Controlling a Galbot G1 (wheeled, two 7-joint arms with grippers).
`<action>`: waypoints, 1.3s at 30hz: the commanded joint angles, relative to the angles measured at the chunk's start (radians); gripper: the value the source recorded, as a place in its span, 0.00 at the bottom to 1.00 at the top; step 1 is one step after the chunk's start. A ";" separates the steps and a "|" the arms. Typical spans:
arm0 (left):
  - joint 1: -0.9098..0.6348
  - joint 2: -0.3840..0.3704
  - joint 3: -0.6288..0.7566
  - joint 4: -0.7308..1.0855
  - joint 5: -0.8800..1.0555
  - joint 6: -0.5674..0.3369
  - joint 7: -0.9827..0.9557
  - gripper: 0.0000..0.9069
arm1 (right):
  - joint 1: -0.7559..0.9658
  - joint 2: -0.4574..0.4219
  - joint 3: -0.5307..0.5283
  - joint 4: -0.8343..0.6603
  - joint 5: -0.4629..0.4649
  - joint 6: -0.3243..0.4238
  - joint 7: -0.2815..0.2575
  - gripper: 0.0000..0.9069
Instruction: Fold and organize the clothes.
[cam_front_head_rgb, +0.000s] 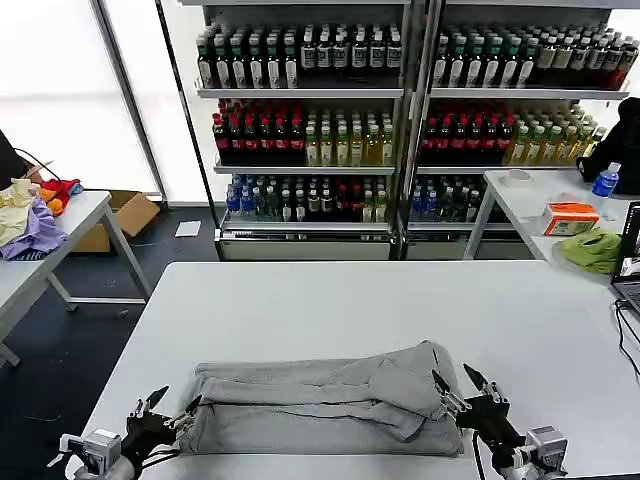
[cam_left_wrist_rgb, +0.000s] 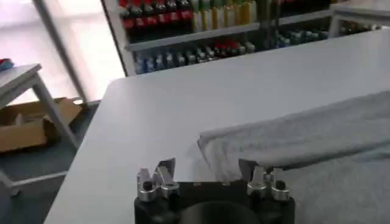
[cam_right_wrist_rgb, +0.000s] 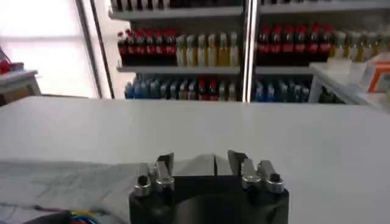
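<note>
A light grey shirt (cam_front_head_rgb: 320, 400) lies folded into a long band across the near part of the white table (cam_front_head_rgb: 400, 300). My left gripper (cam_front_head_rgb: 173, 403) is open at the band's left end, its fingers straddling the cloth corner. The left wrist view shows that gripper (cam_left_wrist_rgb: 206, 169) with the grey shirt (cam_left_wrist_rgb: 317, 146) just beyond its tips. My right gripper (cam_front_head_rgb: 452, 374) is open at the band's right end. From the right wrist, that gripper (cam_right_wrist_rgb: 201, 161) has the shirt's edge (cam_right_wrist_rgb: 73, 182) between and beside its fingers. A bit of my colourful wiring (cam_right_wrist_rgb: 79, 216) peeks out.
A side table at the left carries a yellow, purple and red garment heap (cam_front_head_rgb: 30, 215), with a cardboard box (cam_front_head_rgb: 125, 215) beside it. A table at the right holds a green cloth (cam_front_head_rgb: 592, 248), an orange box (cam_front_head_rgb: 570, 218) and a blue bottle (cam_front_head_rgb: 605, 180). Bottle shelves (cam_front_head_rgb: 400, 100) stand behind.
</note>
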 joint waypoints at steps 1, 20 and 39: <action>0.005 -0.099 0.101 -0.001 -0.057 -0.081 -0.210 1.00 | -0.006 0.027 0.021 -0.158 0.022 0.399 -0.134 1.00; -0.109 -0.273 0.199 0.073 -0.031 -0.112 -0.258 1.00 | -0.024 0.045 0.009 -0.196 -0.015 0.417 -0.123 1.00; -0.092 -0.309 0.260 0.098 0.026 -0.142 -0.249 0.01 | -0.027 0.044 0.006 -0.197 -0.019 0.416 -0.117 1.00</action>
